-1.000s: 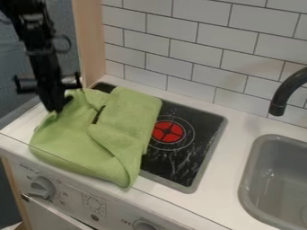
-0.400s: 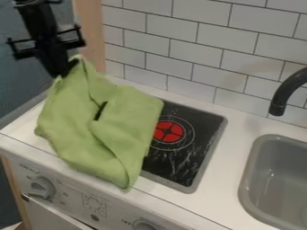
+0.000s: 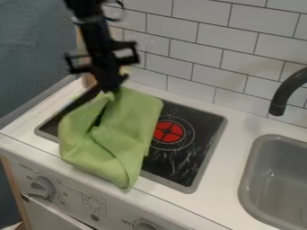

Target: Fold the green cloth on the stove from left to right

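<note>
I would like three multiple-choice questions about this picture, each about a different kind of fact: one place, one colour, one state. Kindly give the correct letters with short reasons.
1. Where is the gripper?
A) Over the sink
B) At the upper edge of the green cloth
C) Beside the tap

2. What colour is the middle of the burner mark?
A) Blue
B) Yellow
C) Red

3. How does the green cloth lie?
A) Rumpled, partly over the stove top
B) Spread flat, with no folds
C) Rolled into a tight tube

Answers:
1: B, its tip meets the cloth's upper edge.
2: C, a red disc with a dark cross shows inside the rings.
3: A, folds run through it, and part of the black surface is under it.
</note>
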Controlling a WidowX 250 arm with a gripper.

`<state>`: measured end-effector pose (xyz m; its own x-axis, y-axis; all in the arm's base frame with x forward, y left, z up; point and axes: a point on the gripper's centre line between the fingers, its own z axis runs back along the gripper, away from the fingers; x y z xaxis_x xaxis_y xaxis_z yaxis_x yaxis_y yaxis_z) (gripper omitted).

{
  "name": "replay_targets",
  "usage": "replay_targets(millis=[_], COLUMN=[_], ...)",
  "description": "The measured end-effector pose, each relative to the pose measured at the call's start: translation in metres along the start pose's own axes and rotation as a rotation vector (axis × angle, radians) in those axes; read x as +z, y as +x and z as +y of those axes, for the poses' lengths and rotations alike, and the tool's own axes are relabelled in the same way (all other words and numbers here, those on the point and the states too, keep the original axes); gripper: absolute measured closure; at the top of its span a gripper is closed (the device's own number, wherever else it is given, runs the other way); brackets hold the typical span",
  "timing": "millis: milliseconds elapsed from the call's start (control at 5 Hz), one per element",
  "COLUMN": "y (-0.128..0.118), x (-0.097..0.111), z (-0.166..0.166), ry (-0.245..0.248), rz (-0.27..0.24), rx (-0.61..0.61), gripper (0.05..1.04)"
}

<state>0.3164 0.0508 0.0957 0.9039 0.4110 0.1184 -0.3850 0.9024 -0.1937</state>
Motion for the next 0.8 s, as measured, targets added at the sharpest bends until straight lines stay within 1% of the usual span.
replay_targets(millis=[200,400,600,800], y=[-0.004,-0.014,-0.017,-0.016], x=[-0.013,-0.038,-0.045,-0.045], z=[-0.017,-0.025,-0.025,-0.024], ry=[0.018,0.038,0.048,0.054], rz=[-0.015,0.032,0.053,0.049], rx=[-0.055,-0.092,-0.09,-0.09], gripper=[1.034,1.033,1.008,0.849])
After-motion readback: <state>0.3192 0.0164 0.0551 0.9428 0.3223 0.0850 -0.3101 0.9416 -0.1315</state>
